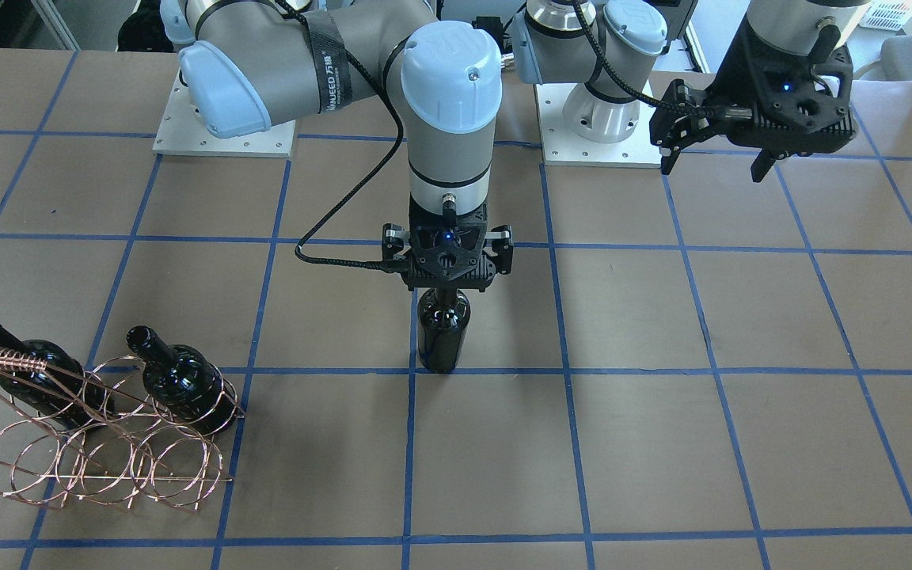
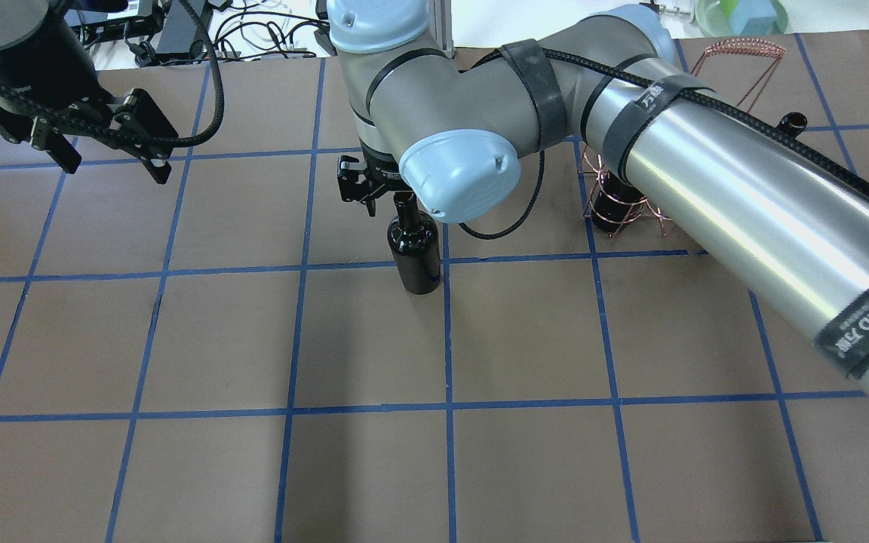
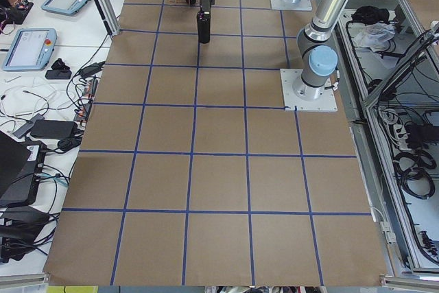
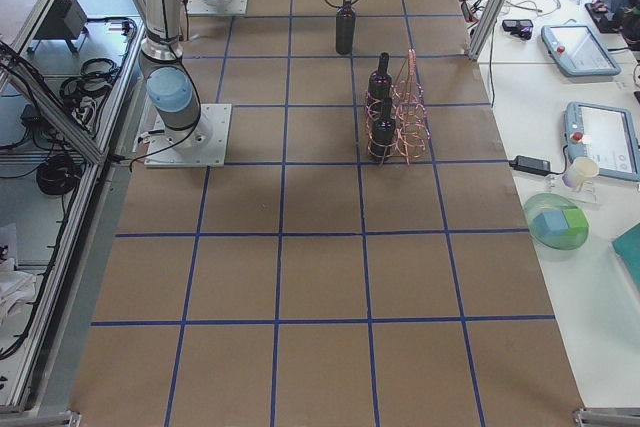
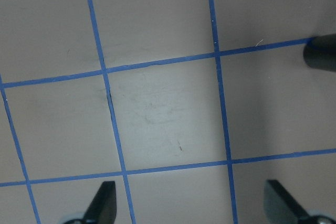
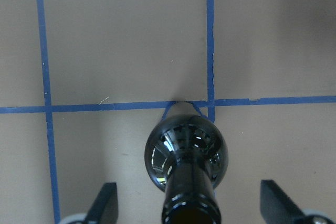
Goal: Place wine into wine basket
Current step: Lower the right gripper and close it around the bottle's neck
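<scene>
One dark glass wine bottle (image 1: pixel 442 336) stands upright on the table's middle, on a blue tape line; it also shows in the overhead view (image 2: pixel 416 253) and the right wrist view (image 6: pixel 186 156). My right gripper (image 1: pixel 444 289) is straight above it, open, with a finger on each side of the neck and a gap to both. The copper wire wine basket (image 1: pixel 100 431) stands on my right side and holds two more bottles (image 1: pixel 36 372) (image 1: pixel 179 380). My left gripper (image 1: pixel 711 162) hangs open and empty above the table on my left side.
The arms' base plates (image 1: pixel 222 131) (image 1: pixel 602 150) sit at the table's robot edge. In the overhead view my right arm's long link (image 2: pixel 744 181) covers much of the basket (image 2: pixel 631 204). A side table holds a green bowl (image 4: pixel 556 222) and tablets.
</scene>
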Controlling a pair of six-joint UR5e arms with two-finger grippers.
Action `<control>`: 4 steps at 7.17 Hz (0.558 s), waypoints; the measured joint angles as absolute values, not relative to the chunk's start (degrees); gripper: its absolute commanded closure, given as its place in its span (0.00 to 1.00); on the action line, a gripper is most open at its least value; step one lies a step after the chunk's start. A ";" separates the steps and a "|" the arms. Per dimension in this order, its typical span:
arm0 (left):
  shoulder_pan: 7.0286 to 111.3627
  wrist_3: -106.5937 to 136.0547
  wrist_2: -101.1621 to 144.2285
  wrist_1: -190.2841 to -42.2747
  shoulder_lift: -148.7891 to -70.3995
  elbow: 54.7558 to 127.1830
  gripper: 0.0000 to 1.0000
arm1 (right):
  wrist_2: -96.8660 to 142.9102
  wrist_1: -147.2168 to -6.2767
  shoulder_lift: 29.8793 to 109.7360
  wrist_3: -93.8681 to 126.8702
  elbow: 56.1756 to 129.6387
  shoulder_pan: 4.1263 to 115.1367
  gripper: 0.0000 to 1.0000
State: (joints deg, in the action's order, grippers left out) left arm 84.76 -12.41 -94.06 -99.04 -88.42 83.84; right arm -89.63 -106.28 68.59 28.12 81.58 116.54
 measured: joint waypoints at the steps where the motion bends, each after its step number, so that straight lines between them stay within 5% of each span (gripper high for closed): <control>1: 84.58 -12.37 -91.73 -99.09 -88.54 84.11 0.00 | -89.57 -106.22 68.33 28.29 81.73 116.54 0.30; 4: 84.61 -12.25 -90.48 -98.98 -88.60 85.65 0.00 | -89.30 -106.31 68.12 28.32 81.82 116.54 0.44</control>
